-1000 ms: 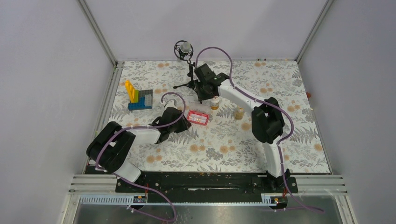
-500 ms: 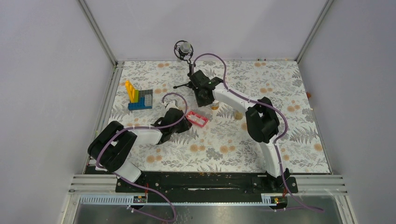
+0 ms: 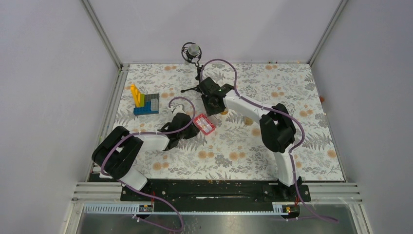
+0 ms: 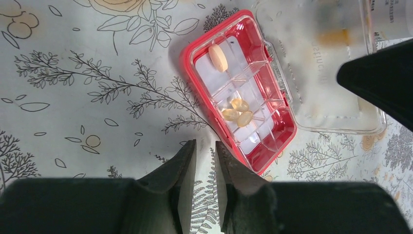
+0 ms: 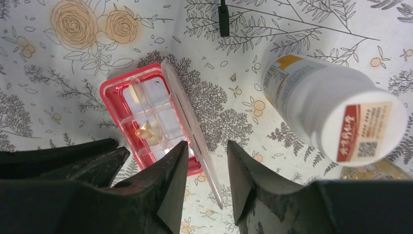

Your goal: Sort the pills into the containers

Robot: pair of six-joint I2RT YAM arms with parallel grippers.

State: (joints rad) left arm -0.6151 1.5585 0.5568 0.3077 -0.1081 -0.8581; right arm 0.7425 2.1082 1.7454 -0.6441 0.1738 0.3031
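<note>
Floral-print cloth point(image 3: 234, 146) between plain grey walls point(image 3: 209, 24)

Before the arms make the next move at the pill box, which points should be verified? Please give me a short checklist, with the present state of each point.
1. Is the lid of the box open: ok.
2. Are the compartments filled: ok, one pill in the end one, three pills in the next.
3. Is the left claw empty: ok, jaws a little apart, nothing between.
4. Is the right claw free of the lid: cannot tell; the lid's edge shows between its fingers.
5. Is the white bottle open: not ok, its cap is on.
</note>
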